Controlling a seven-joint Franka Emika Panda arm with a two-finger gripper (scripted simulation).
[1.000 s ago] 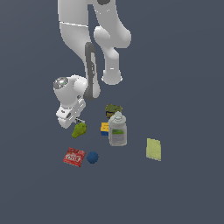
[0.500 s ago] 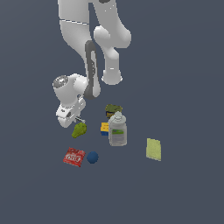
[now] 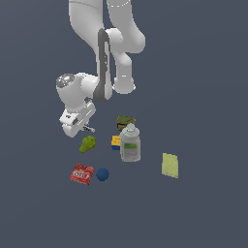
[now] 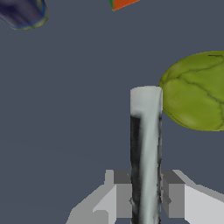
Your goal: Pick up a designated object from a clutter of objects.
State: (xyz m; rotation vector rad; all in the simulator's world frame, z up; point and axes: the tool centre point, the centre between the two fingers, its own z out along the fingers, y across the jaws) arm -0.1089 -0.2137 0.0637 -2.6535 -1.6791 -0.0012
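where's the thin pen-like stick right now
The pen-like stick sits between the fingers of the gripper, on the exterior view's left of the clutter, just above the green lump.

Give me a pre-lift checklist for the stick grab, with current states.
1. Stick between the fingers: ok, the wrist view shows one finger on each side of it.
2. Grip closed on the stick: ok, both fingers appear to touch its sides.
3. Green lump clear of the stick: cannot tell, their edges meet in the wrist view.
4. Gripper clear of the jar and the yellow-blue box: ok, both sit off toward the exterior view's right.
5. Stick off the floor: cannot tell from either view.
6. Stick centred along its length in the grip: cannot tell, its lower end is cut off.
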